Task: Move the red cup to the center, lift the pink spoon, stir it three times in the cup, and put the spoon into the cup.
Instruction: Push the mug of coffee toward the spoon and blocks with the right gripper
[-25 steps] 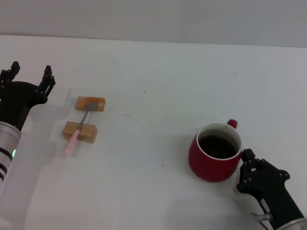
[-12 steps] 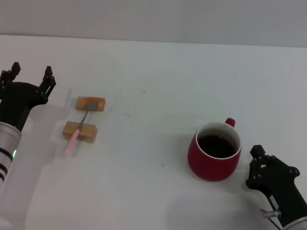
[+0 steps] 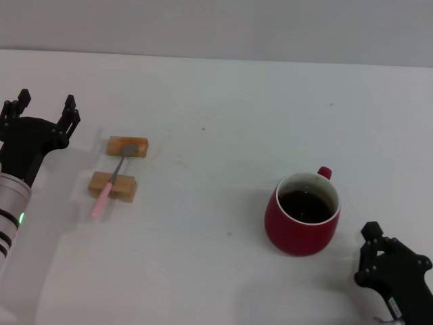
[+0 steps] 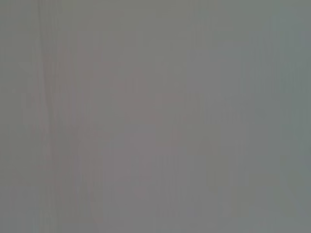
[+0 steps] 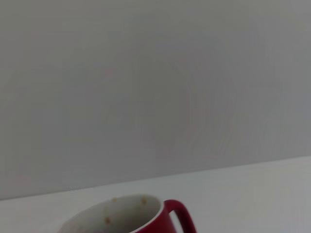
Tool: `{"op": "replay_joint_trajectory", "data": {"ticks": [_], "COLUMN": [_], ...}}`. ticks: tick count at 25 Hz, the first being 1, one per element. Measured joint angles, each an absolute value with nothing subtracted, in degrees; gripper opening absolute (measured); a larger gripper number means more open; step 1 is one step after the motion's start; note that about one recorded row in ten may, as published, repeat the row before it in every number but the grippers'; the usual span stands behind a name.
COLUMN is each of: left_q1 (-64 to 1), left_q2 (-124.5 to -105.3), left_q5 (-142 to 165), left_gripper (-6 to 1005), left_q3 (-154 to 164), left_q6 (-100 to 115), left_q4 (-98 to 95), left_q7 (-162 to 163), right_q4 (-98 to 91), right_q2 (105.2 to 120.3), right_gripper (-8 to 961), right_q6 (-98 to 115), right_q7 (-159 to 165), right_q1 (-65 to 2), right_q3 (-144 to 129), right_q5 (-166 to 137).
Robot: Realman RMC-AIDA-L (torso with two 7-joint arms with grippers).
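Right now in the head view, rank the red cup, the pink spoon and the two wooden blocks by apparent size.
1. red cup
2. pink spoon, longer than either block but slimmer
3. near wooden block
4. far wooden block

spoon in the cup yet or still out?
Out. The pink spoon lies across two wooden blocks on the table's left, far from the red cup.
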State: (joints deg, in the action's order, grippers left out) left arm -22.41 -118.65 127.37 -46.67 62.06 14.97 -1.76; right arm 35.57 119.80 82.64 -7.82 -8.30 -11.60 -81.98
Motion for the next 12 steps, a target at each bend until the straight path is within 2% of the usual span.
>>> {"op": "replay_joint_trajectory", "data": {"ticks": [12], "left_q1": [-22.18], "left_q2": [-118.71], "left_q5": [127.37], "left_gripper": [734], "left_q3": [-46.71], "left_q6": [62.05], "left_q4": [15.0], "left_q7": [-1.75], "right_q4": [35.98], "right_q2": [119.87], "right_gripper": [-1], "right_q6": [78.02], "right_q7": [-7.81], "right_q1": [-12.37], "right_q3": [-11.28], "right_q5": [-82.09]}}
